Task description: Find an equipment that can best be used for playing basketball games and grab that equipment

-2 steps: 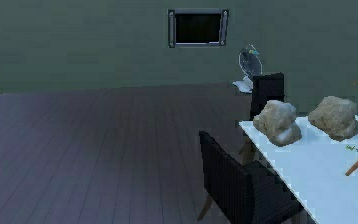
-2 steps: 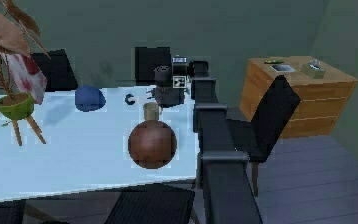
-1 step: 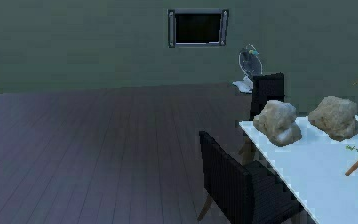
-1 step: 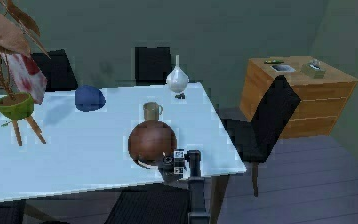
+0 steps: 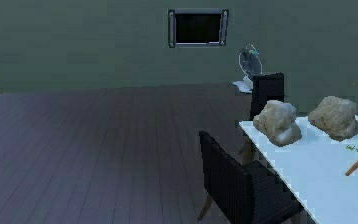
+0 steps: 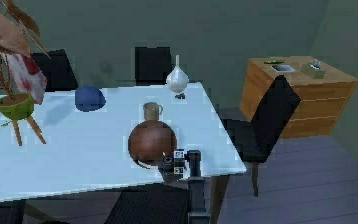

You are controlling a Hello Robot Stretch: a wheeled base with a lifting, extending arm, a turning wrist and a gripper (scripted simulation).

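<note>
A round brown-orange ball (image 6: pixel 149 141), shaped like a basketball, rests on the white table (image 6: pixel 77 155) near its front edge in the arm side view. The gripper (image 6: pixel 168 166) sits just right of and below the ball, at the end of the dark arm (image 6: pixel 198 198) that rises from the bottom edge. Two white marker squares (image 6: pixel 186 159) stand at the arm's end. With the ball on the table right at the gripper, I cannot tell whether it holds anything or touches the ball.
On the table stand a tan mug (image 6: pixel 152 111), a blue rounded object (image 6: pixel 89 98), a white vase (image 6: pixel 177 78) and a plant in a green pot (image 6: pixel 15 106). Dark chairs (image 6: pixel 264 122) ring the table; a wooden dresser (image 6: pixel 299 92) stands beyond. In the forward view, two rock-like lumps (image 5: pixel 277 122) lie on the table beside a chair (image 5: pixel 237 185).
</note>
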